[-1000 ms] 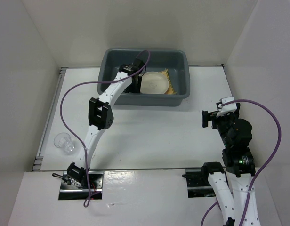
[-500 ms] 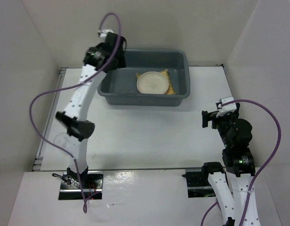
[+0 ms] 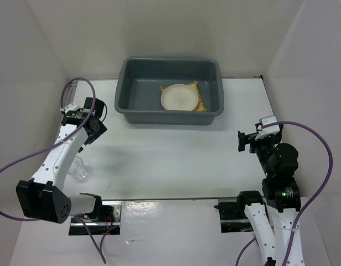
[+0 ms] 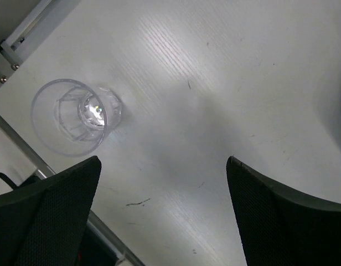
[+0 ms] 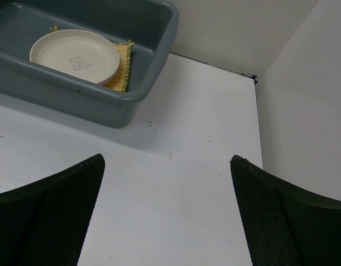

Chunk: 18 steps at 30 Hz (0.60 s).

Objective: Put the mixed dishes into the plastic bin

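The dark grey plastic bin [image 3: 137, 113] stands at the back centre. Inside it a round cream plate [image 3: 177, 97] lies on the yellow woven mat [image 3: 199, 100]; both also show in the right wrist view, the plate [image 5: 75, 55] and the mat [image 5: 123, 66]. The pink plate is not visible. The small clear glass [image 3: 78, 168] stands upright on the table at the left. My left gripper [image 3: 88, 128] is open and empty above the table, behind and a little right of the glass [image 4: 76, 116]. My right gripper [image 3: 245, 140] is open and empty at the right, away from the bin.
A metal rail [image 3: 55, 149] runs along the table's left edge, close to the glass. White walls enclose the table at left, back and right. The bin's near wall [image 5: 76, 94] faces the right gripper.
My left arm has left the bin, swung left and risen over the left side of the table near the glass. The right arm has hardly moved.
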Motion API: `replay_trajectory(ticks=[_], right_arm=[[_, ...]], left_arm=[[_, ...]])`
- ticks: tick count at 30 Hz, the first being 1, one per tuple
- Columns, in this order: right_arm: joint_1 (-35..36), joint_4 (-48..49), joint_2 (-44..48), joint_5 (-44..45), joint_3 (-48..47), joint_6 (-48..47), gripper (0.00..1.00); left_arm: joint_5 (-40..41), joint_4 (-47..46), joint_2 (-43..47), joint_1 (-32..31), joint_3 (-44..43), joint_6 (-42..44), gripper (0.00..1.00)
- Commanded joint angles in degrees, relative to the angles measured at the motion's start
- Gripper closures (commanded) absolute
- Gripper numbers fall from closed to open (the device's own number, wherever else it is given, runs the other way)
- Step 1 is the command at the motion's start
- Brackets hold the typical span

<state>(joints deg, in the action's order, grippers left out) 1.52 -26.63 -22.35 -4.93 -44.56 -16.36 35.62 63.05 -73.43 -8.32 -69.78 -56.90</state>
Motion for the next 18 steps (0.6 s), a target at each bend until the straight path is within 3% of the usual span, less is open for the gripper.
replay_trajectory(ticks=[1, 8, 18], right_arm=[[0.50, 1.50, 0.46, -0.43, -0.01, -0.34, 0.01], [0.50, 0.97, 0.99, 0.18, -0.01, -0.34, 0.01], [0.50, 0.97, 0.99, 0.18, -0.01, -0.34, 0.01]], left_arm=[[1.21, -3.36, 2.51, 2.94, 0.69, -6.99, 0.00], [-5.21, -8.81, 2.58, 12.08, 9.02, -3.56, 0.00], [-7.32, -11.63, 1.54, 16.04, 11.16, -0.22, 0.00]])
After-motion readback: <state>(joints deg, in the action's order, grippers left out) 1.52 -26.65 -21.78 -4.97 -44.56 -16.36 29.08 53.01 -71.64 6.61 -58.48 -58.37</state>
